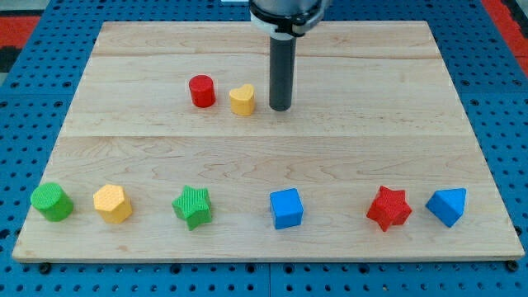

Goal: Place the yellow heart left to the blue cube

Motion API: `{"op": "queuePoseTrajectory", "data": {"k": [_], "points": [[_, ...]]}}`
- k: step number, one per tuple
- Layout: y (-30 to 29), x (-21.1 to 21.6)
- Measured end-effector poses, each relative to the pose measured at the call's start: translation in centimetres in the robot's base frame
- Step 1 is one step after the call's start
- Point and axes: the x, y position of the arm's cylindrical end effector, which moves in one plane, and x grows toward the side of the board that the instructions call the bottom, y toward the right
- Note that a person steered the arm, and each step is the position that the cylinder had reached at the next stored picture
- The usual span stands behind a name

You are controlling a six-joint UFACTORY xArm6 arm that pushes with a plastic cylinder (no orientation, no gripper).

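The yellow heart (242, 100) lies in the upper middle of the wooden board (272, 157), just right of a red cylinder (201, 91). The blue cube (286, 208) sits near the view's bottom edge, a little right of centre. My tip (280, 108) stands on the board just right of the yellow heart, a small gap apart, and well above the blue cube in the view.
Along the bottom row stand a green cylinder (52, 202), a yellow hexagonal block (112, 203), a green star (193, 206), a red star (388, 208) and a blue triangular block (447, 206). The board rests on a blue pegboard table (33, 82).
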Motion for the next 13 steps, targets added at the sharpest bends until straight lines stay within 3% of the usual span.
{"op": "queuePoseTrajectory", "data": {"k": [1, 2, 6, 9, 10, 13], "points": [[-5.3, -2.0], [-7.9, -1.2], [-15.4, 6.3], [-12.3, 4.2], [-9.4, 8.8], [-7.8, 10.7]]}}
